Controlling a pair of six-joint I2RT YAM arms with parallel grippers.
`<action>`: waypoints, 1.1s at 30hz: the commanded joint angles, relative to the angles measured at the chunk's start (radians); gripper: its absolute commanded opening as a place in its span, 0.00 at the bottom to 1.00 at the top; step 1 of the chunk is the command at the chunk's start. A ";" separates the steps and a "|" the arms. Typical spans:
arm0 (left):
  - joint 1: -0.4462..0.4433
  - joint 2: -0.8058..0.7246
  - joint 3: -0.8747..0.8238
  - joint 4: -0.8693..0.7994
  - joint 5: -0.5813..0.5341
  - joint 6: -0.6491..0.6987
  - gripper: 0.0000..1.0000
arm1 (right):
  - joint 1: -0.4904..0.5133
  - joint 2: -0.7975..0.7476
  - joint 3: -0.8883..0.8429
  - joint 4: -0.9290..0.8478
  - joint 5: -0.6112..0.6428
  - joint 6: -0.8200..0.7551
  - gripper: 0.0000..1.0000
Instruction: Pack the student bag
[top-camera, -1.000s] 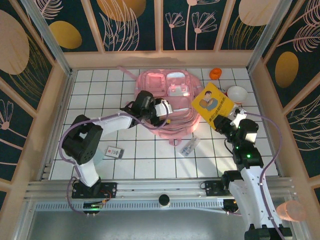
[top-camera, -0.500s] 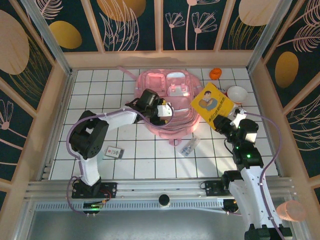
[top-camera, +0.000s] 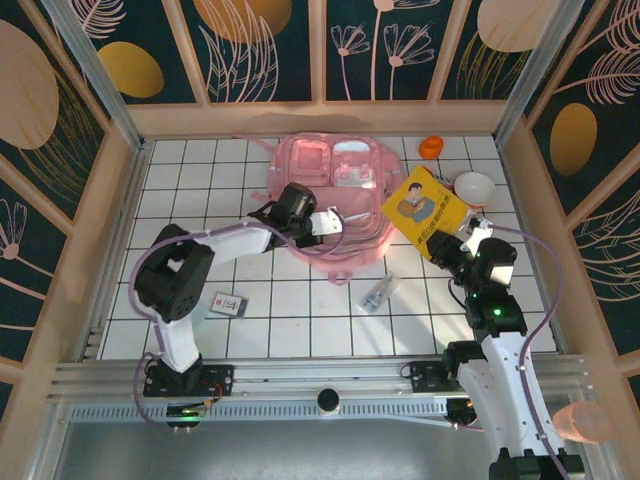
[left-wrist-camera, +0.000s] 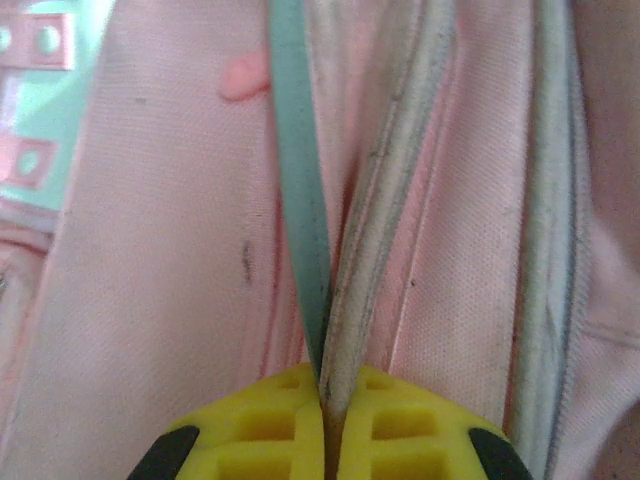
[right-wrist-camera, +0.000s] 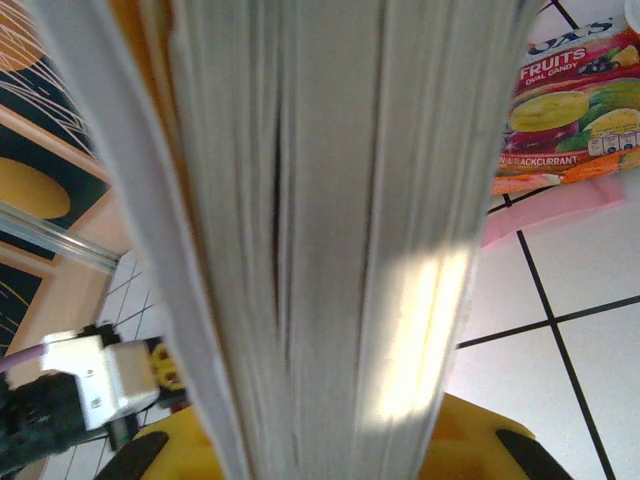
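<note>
The student bag (top-camera: 335, 185), pale pink and partly translucent, lies flat at the back middle of the tiled table. My left gripper (top-camera: 323, 222) is shut on the bag's near rim. In the left wrist view its yellow fingertips (left-wrist-camera: 250, 440) pinch a grey piping and a teal strip of the pink fabric (left-wrist-camera: 150, 250). My right gripper (top-camera: 450, 250) is shut on a yellow picture book (top-camera: 425, 207), held tilted just right of the bag. The book's page edges (right-wrist-camera: 330, 200) stand between the yellow fingers (right-wrist-camera: 480, 450).
A fruit candy packet (top-camera: 378, 293) (right-wrist-camera: 570, 110) lies behind the book beside a pink strap end (right-wrist-camera: 560, 212). A small card (top-camera: 230, 303) lies near the left arm. An orange item (top-camera: 431, 147) and a white bowl (top-camera: 474, 187) sit at the back right.
The left arm has come down a little and shut its gripper on the bag's rim. The right arm and book have barely moved.
</note>
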 joint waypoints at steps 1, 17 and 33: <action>0.003 -0.163 -0.078 0.021 -0.017 -0.167 0.00 | -0.001 0.010 0.019 0.117 -0.050 0.001 0.00; 0.022 -0.305 0.020 0.055 -0.081 -0.656 0.00 | 0.003 -0.013 0.110 -0.005 0.217 0.244 0.00; 0.110 -0.215 0.270 0.033 0.093 -0.862 0.00 | 0.318 0.038 0.021 0.217 0.147 0.560 0.00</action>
